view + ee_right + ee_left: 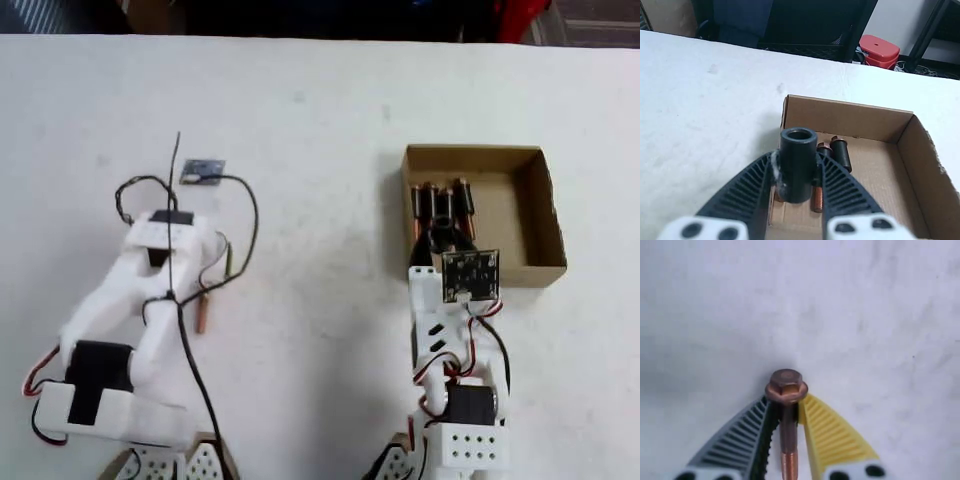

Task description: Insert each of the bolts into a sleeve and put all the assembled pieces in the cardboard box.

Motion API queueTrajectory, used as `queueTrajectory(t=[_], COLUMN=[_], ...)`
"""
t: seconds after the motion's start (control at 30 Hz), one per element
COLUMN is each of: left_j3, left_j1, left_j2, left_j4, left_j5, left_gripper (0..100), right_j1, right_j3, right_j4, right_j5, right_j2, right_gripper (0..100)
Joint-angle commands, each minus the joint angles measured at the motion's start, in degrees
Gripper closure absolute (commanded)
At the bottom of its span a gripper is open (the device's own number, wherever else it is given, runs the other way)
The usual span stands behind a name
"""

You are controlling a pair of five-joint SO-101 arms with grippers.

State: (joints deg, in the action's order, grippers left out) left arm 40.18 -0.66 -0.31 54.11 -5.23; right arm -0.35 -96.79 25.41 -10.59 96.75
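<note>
Nearest, the left arm is folded over the white table (865, 315), and a copper bolt (786, 387) is clamped in the left gripper (787, 407). Farther out, the right arm is stretched forward and a black sleeve (798, 160) is pinched by the right gripper (796, 162) over the left part of the cardboard box (850, 120), where assembled pieces (840, 150) are laid

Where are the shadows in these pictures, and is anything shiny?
High view: the table is lit evenly, with only faint shadows. Left wrist view: the bolt has a soft shine on its head, and the table to one side looks dimmer. Right wrist view: the sleeve has a dark hole, and the cardboard box has one side wall darker than its back wall.
</note>
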Motion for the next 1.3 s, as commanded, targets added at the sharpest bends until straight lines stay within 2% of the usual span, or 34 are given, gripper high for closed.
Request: queueTrajectory(t=[0.0, 0.1, 0.23, 0.33, 0.4, 0.6, 0.87, 0.93, 1.1, 1.27], left_j3=[-3.1, -7.1, -20.7, -29.0, -31.0, -27.1, -12.2, -10.1, -9.3, -9.8], left_j1=[2.1, 1.9, 1.5, 0.5, -0.5, -0.4, -0.3, -0.3, -0.5, -0.7], left_j2=[1.4, 7.5, 18.9, 26.1, 27.2, 23.1, 9.5, 6.5, 5.6, 5.3], left_j4=[0.7, 3.0, 13.6, 18.2, 19.0, 14.7, 2.3, 1.2, 1.6, 1.5], left_j5=[4.2, 6.0, 7.0, 12.8, 14.0, 14.0, 14.3, 14.3, 14.3, 14.2], left_gripper=[96, 95, 94, 95, 98, 98, 98, 98, 98, 98], right_j1=[0.6, 0.6, 0.6, 0.6, 0.6, 0.6, -0.7, -2.6, -11.5, -21.9], right_j3=[-0.4, -0.4, -0.4, -0.4, -0.4, -0.4, -0.2, 0.1, 1.0, 1.0], right_j4=[-1.0, -1.0, -0.9, -0.9, -0.9, -0.9, -1.0, -1.0, -0.9, -0.9], right_j5=[0.0, 0.0, 0.0, 0.0, 0.0, 0.0, 0.0, -0.3, -8.6, -9.3], right_j2=[0.7, 0.7, 0.7, 0.7, 0.7, 0.7, 0.7, 0.7, 0.7, 0.7], right_gripper=[97.5, 97.5, 97.5, 97.5, 97.5, 97.5, 97.5, 97.5, 97.5, 97.5])
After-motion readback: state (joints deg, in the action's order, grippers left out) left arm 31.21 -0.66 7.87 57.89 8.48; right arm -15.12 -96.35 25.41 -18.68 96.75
